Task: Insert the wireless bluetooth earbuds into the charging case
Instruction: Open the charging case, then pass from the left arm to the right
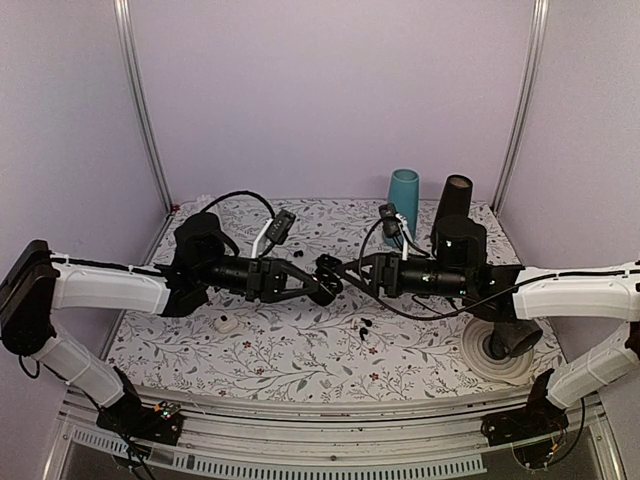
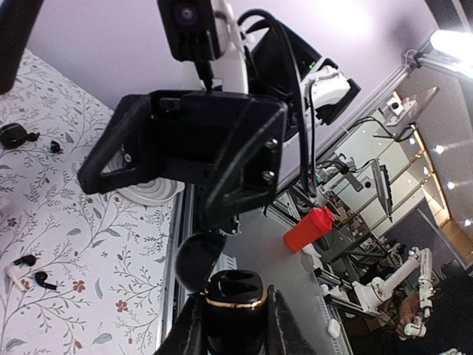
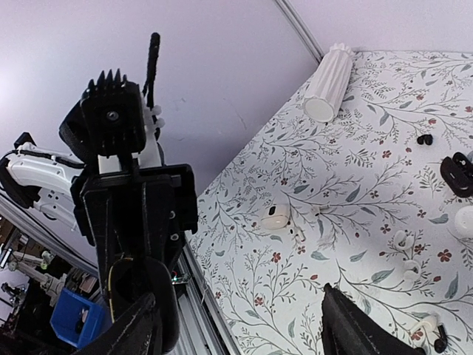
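Lilac walls closed off a floral-print worktop [image 1: 300,360], where clutter lay around both arms. A teal cylinder [image 1: 404,198] and a black cylinder [image 1: 455,198] stood at the upper right of the overhead view. A white ribbed disc [image 1: 495,365] sat at lower right, and a white case [image 1: 228,323] lay at lower left. Black earbuds [image 1: 365,325] lay loose on the worktop just below the centre of that view, apart from both arms (the left wrist view showed two of them at lower left, beside a white earbud [image 2: 10,274]). Another black case [image 2: 15,134] lay at that view's left edge. The left end effector [image 2: 235,329] was clamped on a black charging case [image 2: 235,288] with a gold rim, held above the worktop. The right end effector [image 3: 244,325] faced it closely, its fingers spread wide with nothing between them.
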### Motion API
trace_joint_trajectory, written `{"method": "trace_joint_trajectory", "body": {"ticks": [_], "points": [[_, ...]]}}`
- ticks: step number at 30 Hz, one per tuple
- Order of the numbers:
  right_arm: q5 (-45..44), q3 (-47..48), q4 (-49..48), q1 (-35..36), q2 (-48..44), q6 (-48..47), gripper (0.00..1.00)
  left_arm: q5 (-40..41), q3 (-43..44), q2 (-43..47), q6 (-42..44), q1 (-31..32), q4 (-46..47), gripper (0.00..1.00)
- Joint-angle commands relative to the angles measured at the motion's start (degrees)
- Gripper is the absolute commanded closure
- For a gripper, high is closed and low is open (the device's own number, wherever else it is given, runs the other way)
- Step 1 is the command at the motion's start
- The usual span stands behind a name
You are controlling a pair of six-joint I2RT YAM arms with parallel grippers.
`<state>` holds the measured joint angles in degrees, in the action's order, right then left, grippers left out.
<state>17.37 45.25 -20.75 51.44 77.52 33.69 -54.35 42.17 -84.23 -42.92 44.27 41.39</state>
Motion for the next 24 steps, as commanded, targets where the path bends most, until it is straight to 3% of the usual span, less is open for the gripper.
{"method": "trace_joint_trajectory", "body": {"ticks": [1, 10, 18, 24], "points": [[-1.2, -0.8, 1.4, -1.0, -0.4, 0.9, 0.26, -4.3, -0.3, 1.9, 0.8, 0.9, 4.9, 1.00], [2.4, 0.4, 1.7, -0.9, -2.1, 0.3, 0.27, 0.1, -0.7, 1.8, 2.4, 0.9, 2.2, 1.00], [2.5, -0.8, 0.8, -1.0, -5.1, 0.5, 0.27, -0.1, -0.3, 1.3, 2.8, 0.8, 2.1, 1.00], [7.4, 1.3, -0.1, 1.1, -2.9, -2.1, 0.32, -0.6, 0.2, 0.9, 2.8, 0.8, 2.3, 1.00]]}}
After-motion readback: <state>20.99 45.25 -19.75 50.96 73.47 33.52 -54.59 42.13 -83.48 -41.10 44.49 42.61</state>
